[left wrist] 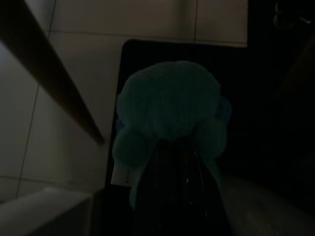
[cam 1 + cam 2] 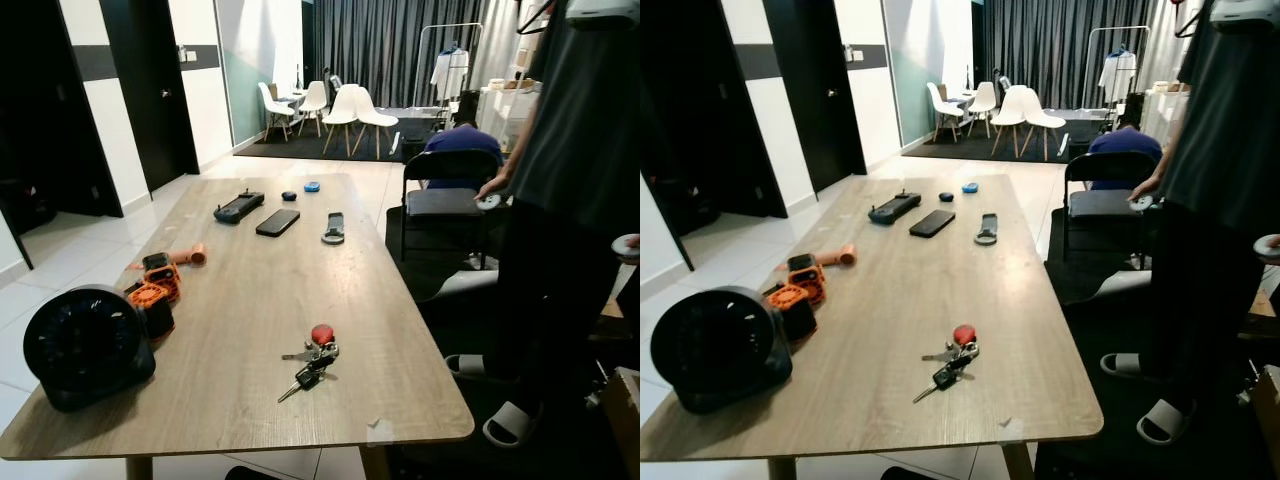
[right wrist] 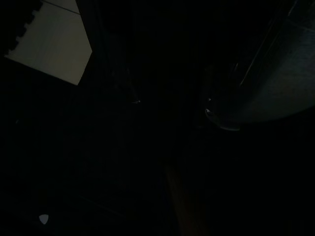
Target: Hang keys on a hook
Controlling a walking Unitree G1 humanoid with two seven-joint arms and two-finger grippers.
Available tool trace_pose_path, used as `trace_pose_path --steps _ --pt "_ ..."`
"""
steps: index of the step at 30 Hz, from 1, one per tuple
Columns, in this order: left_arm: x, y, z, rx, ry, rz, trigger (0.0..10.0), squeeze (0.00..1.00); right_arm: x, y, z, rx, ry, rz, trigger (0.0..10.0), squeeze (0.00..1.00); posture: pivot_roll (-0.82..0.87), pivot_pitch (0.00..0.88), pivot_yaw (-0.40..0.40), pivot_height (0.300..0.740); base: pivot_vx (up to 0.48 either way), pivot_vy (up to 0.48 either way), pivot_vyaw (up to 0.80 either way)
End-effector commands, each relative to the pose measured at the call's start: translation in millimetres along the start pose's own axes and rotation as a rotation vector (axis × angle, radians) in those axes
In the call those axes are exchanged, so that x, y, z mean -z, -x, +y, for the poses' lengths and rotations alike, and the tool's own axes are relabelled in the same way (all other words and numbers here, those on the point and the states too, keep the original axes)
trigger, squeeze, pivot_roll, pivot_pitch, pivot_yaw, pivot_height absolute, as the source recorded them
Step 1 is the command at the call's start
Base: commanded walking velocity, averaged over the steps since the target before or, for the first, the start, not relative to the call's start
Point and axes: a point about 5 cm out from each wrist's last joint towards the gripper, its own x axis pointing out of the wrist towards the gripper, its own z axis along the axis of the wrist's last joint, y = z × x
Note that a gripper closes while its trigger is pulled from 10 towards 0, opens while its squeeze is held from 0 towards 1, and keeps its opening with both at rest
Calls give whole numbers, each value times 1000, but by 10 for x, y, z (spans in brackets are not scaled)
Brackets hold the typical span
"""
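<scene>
Left eye view: keys (image 2: 312, 359) lie loose on the surface (image 2: 250, 290), near its front edge.
Hook: not seen.
Fingers: both arms hang in the dark; cannot tell.
Risk: flat, splayed bunch could slide off the edge when pinched.
Person (image 2: 575, 190): close on the right, collision hazard.

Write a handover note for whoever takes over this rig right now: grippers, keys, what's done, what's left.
Grippers: both arms hang idle in the shade; finger state cannot be told.
Keys: lying flat on the table near its front edge, red fob attached, untouched.
A person stands at the table's right side.
Done: nothing yet.
Left: pick up the keys, find a hook, hang them.
</scene>
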Motion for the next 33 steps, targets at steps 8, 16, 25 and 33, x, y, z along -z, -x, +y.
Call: trace_pose_path --steps 8,16,25,33 --pt "-263 -147 -44 -8 37 -57 10000 0 -230 -38 -21 33 -85 -113 10000 0 43 42 29 740 0 0 0" --pt "-326 -192 -166 6 79 -97 10000 0 -329 -61 39 -2 -203 -142 10000 0 44 41 30 740 0 0 0" --pt "-337 -183 -179 7 50 -120 10000 0 -600 -74 125 -51 -250 -283 10000 0 43 40 32 740 0 0 0" --pt "-276 -163 -219 19 29 -109 10000 0 -468 -75 150 -47 -196 -205 10000 0 43 36 30 740 0 0 0"
